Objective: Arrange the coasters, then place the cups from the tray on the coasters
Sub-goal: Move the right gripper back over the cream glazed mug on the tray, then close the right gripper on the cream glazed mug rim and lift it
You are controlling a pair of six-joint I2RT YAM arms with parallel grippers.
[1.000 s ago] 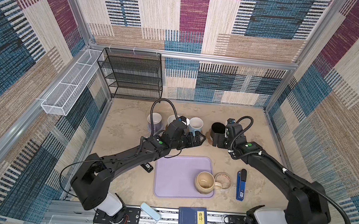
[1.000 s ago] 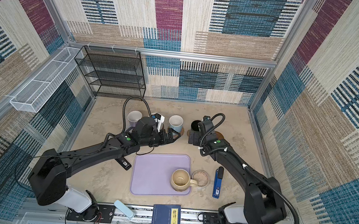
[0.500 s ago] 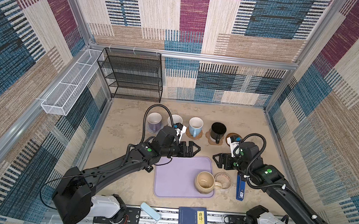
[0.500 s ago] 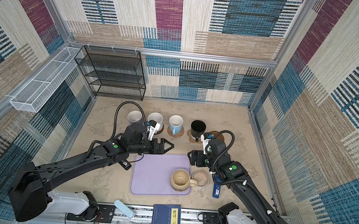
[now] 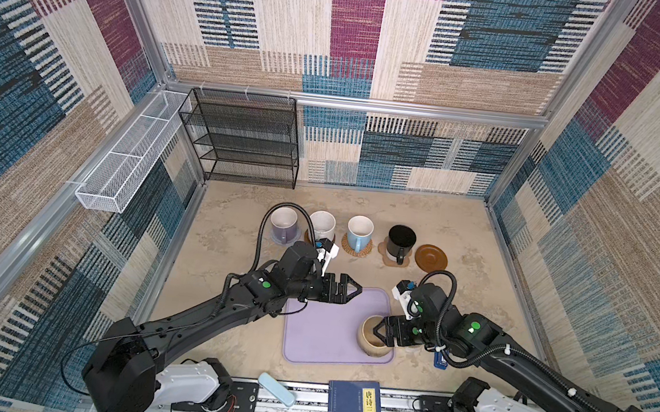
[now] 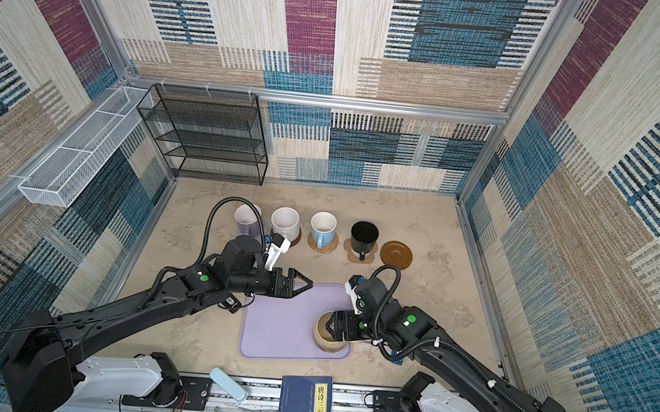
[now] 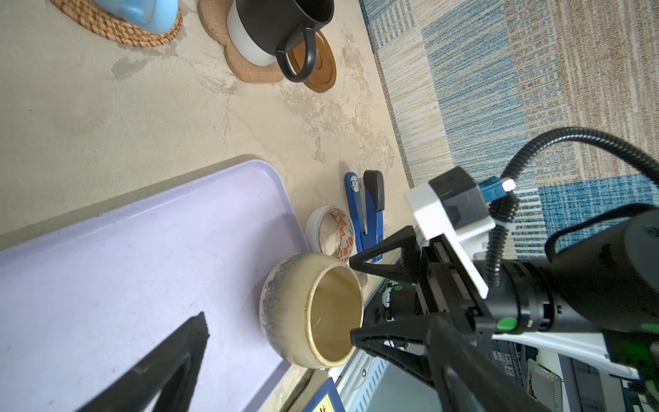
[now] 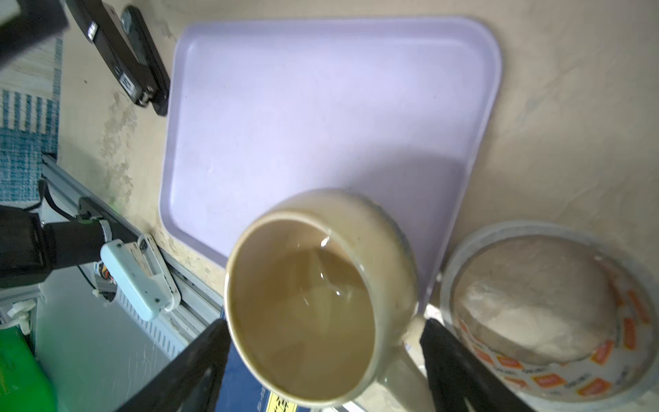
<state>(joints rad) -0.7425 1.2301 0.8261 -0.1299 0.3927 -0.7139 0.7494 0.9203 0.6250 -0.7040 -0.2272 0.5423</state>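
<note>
Right fingers [image 8: 210, 342] straddle cream-beige glazed mug [image 8: 303, 303] on lilac plastic tray [image 8: 321, 107]
Gripped or not — cannot tell; left fingers [image 7: 192, 342] spread wide.

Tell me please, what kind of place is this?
Probably a robot test cell, not a real room: patchwork panels in an aluminium frame enclose a small tabletop, and the left arm and right arm stand on a front rail.

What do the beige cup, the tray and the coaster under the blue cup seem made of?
Beige cup: likely glazed ceramic, glossy highlights, mottled wall.
Lilac tray: probably plastic, smooth matte, moulded low rim.
Coaster under the light blue cup: woven rattan or similar fibre, visible braided strands.
</note>
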